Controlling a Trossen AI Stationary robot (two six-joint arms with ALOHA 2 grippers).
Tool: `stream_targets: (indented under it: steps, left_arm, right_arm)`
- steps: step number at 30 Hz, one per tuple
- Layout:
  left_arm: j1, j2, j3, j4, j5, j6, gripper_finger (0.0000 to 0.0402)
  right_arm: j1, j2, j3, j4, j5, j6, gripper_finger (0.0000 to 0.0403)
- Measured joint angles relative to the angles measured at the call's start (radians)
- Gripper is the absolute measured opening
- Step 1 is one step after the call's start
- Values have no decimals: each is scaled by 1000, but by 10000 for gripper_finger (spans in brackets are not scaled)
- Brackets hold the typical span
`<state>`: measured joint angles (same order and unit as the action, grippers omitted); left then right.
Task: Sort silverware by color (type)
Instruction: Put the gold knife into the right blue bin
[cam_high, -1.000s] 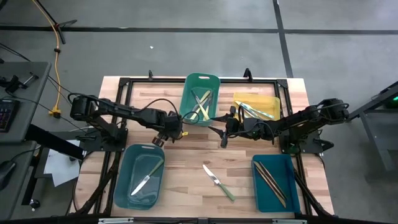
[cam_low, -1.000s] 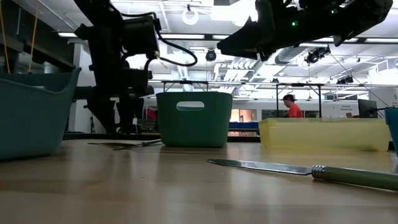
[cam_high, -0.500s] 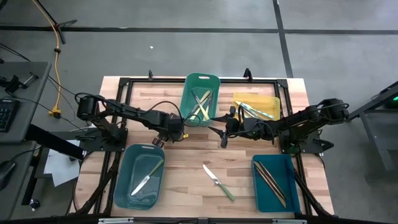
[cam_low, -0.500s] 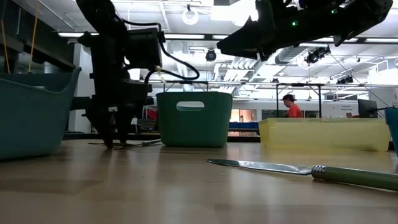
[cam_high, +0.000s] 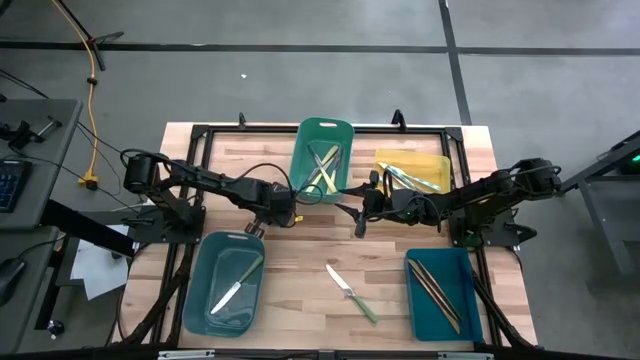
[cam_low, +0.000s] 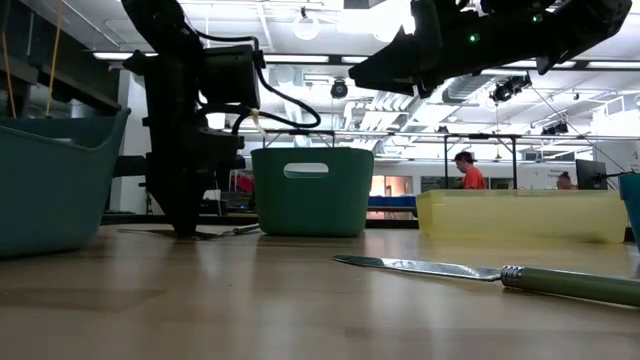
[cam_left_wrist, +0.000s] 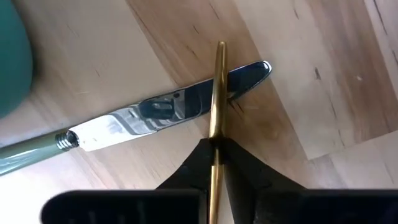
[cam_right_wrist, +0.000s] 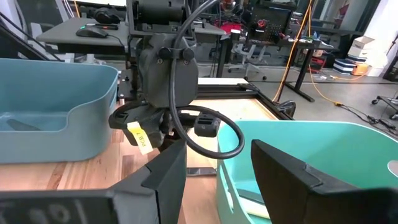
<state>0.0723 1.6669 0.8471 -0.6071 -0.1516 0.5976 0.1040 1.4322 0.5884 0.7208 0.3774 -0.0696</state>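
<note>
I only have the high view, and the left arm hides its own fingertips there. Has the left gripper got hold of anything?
Observer: Yes. The left wrist view shows the left gripper shut on a thin yellow utensil, seen edge-on.
Operator: Is anything else underneath it?
Observer: A green-handled knife lies flat on the table, and the yellow utensil crosses over its blade.
Operator: And the right gripper?
Observer: In the right wrist view the right gripper is open and holds nothing.
</note>
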Motion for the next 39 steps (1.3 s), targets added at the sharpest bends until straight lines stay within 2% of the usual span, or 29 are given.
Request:
stream_targets:
  steps: [7, 21, 24, 28, 33, 36, 39]
  left_arm:
    - [0, 3, 18, -21, -11, -12, 10]
    - [1, 4, 241, -342, -22, -71, 10]
    - [-2, -5, 276, -359, -19, -98, 10]
    - [-8, -47, 285, -370, -4, -127, 10]
    - [-18, -153, 285, -366, 68, -226, 10]
    - [-23, -237, 285, -315, 75, -282, 10]
    - [-29, -333, 279, -185, 91, -330, 10]
  right_arm:
    - [0, 0, 0, 0, 0, -1, 177]
    - [0, 0, 0, 0, 4, -2, 177]
    - [0, 0, 0, 0, 4, -2, 177]
    - [0, 0, 0, -5, 4, -2, 177]
    - [0, 0, 0, -7, 3, -9, 177]
    - [0, 0, 0, -7, 3, -9, 177]
    - [0, 0, 0, -6, -1, 15, 177]
